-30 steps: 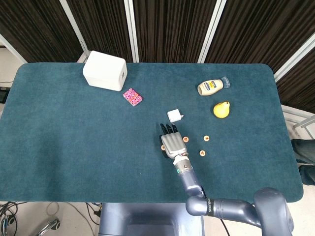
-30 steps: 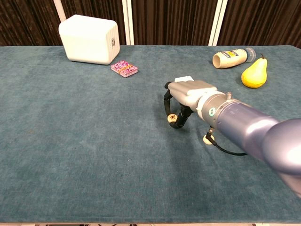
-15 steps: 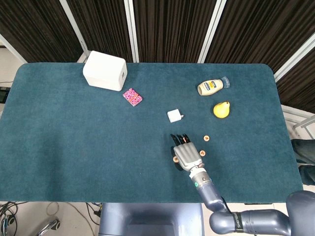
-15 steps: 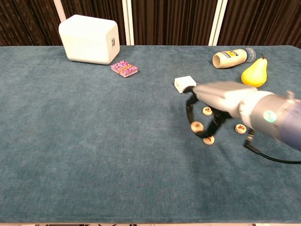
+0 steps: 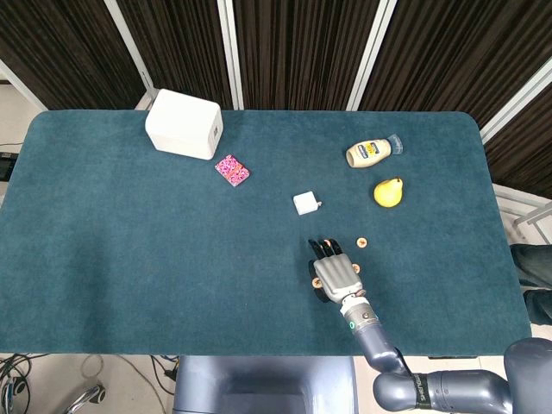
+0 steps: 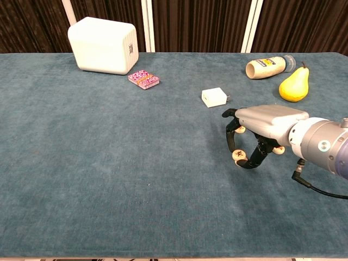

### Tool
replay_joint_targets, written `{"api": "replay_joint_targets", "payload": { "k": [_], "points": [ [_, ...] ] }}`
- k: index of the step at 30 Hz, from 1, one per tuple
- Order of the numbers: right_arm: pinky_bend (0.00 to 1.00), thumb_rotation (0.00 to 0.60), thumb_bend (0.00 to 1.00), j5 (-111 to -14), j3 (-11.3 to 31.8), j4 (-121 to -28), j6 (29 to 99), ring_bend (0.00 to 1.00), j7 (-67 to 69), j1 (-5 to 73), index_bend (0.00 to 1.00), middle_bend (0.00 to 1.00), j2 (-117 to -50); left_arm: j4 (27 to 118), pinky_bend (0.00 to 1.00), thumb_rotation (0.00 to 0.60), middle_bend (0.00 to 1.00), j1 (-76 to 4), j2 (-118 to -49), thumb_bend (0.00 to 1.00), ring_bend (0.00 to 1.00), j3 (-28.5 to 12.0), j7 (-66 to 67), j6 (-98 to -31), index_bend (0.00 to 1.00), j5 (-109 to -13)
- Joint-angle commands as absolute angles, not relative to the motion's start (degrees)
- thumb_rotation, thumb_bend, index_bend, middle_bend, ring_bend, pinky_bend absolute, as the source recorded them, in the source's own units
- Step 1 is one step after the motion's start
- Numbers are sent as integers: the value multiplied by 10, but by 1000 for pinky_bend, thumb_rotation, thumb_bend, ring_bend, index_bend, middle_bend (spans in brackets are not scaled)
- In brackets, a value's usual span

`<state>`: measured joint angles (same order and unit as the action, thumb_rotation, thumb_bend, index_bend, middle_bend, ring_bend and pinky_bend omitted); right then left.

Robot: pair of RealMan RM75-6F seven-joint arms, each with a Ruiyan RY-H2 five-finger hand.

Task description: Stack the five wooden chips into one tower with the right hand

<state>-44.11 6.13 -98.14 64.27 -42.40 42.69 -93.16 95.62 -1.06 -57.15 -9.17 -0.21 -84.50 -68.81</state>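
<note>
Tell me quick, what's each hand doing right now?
Left hand: not in view.
Right hand: pinching a wooden chip between thumb and a finger.

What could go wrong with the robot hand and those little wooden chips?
The right hand seems to pinch one wooden chip only at its fingertips, so the chip might slip out. A loose chip lies right beside the hand, so the fingers could knock it away when they come down.
</note>
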Motion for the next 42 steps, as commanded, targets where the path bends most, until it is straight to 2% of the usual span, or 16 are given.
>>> {"api": "replay_joint_targets", "payload": {
  "k": [1, 16, 42],
  "points": [
    [0, 600, 392, -439, 59, -972, 639, 0, -420, 427, 523, 0, -935, 957, 63, 600, 0, -11, -571, 94, 0, -91, -1, -845, 0, -688],
    [0, 600, 393, -455, 56, -939, 633, 0, -405, 424, 523, 0, -946, 958, 63, 600, 0, -10, -572, 93, 0, -93, 1, -848, 0, -686],
    [0, 600, 393, -451, 58, -936, 629, 0, -406, 423, 522, 0, -949, 958, 63, 600, 0, -10, -572, 94, 0, -93, 3, -848, 0, -684]
  ]
}}
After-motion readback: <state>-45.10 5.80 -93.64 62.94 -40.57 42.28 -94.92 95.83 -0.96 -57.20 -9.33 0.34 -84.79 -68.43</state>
